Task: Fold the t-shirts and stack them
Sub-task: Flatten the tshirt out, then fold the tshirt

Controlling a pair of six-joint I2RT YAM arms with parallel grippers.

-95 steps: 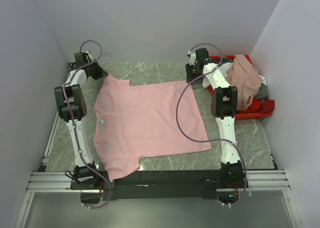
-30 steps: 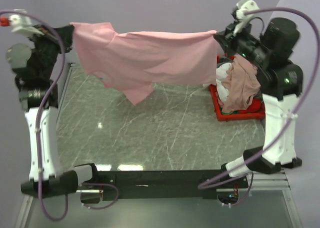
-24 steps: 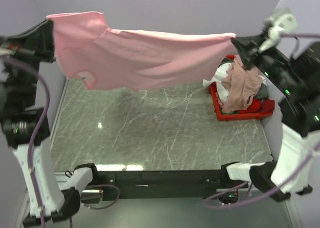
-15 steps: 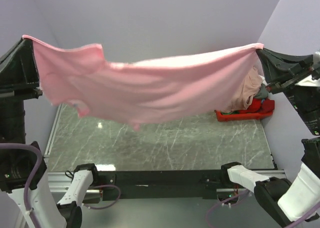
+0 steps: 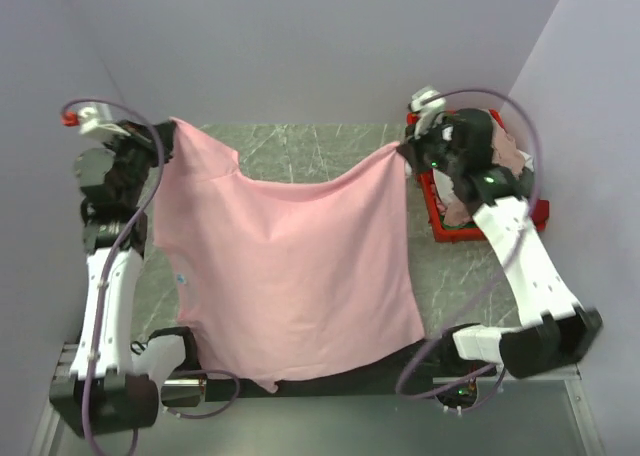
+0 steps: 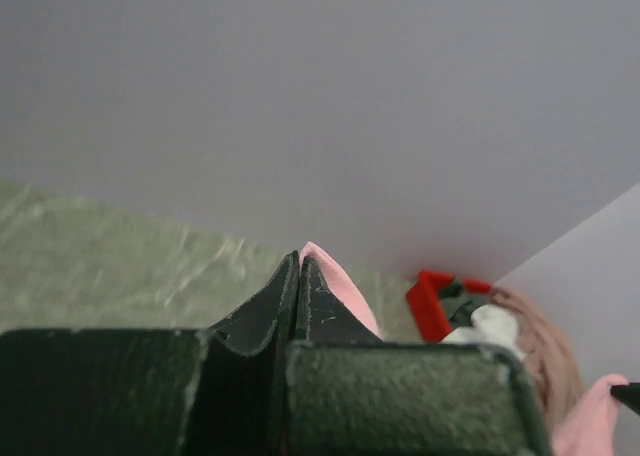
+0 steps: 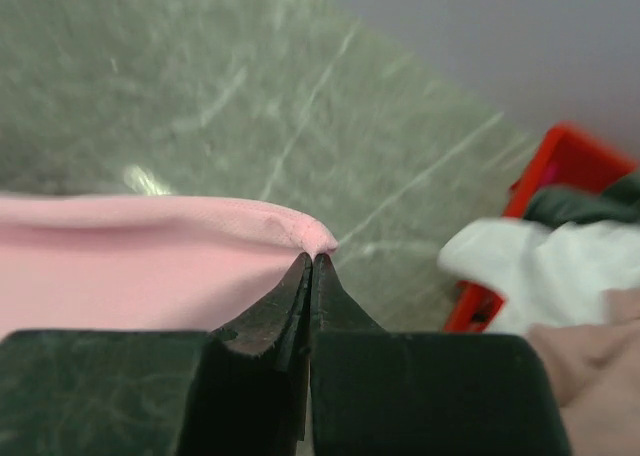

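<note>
Top external view: looking down at a plain light pink t-shirt [image 5: 290,266], soft matte knit, held up by its two far corners. Sags in a shallow curve between the grips, then stretches nearly smooth through the air out past the near edge. Left hand [image 5: 165,136] pinched fully closed on the sleeve-side corner, right hand [image 5: 403,153] clamped just as tight on the hem corner. Same deal from the wrist cams: dark, grainy fingers [image 6: 265,311] pressed flat together with a little pink tip poking out, and fingers [image 7: 275,311] nipping a rolled hem edge. Green-grey marbled stone look with white veins underneath. Off to the right, a rigid red plastic bin [image 7: 472,308] stuffed with a crumpled white shirt [image 7: 530,261] and a dusty rose shirt [image 7: 590,356].
</note>
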